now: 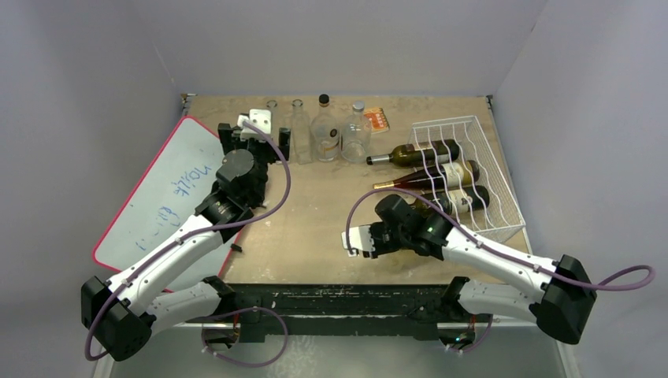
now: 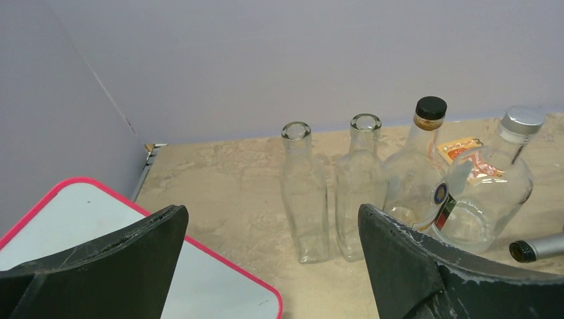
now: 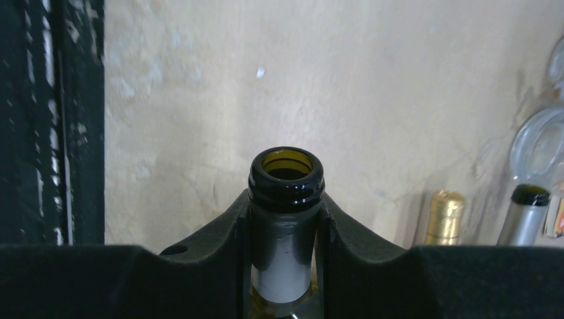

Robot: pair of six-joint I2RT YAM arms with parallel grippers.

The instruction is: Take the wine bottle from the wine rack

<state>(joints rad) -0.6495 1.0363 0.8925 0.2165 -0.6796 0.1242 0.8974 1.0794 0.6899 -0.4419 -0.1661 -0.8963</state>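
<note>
Right gripper (image 3: 286, 222) is already pinched tight on the neck of the nearest wine bottle (image 3: 286, 174), which lies sideways in the wine rack (image 1: 504, 216), mouth pointing left, with the left arm well away.

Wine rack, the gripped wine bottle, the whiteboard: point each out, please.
wine rack (image 1: 499, 169): top view, right rim wire.
wine bottle (image 3: 286, 189): right wrist view, lip of its neck.
whiteboard (image 1: 169, 189): top view, white face.
</note>
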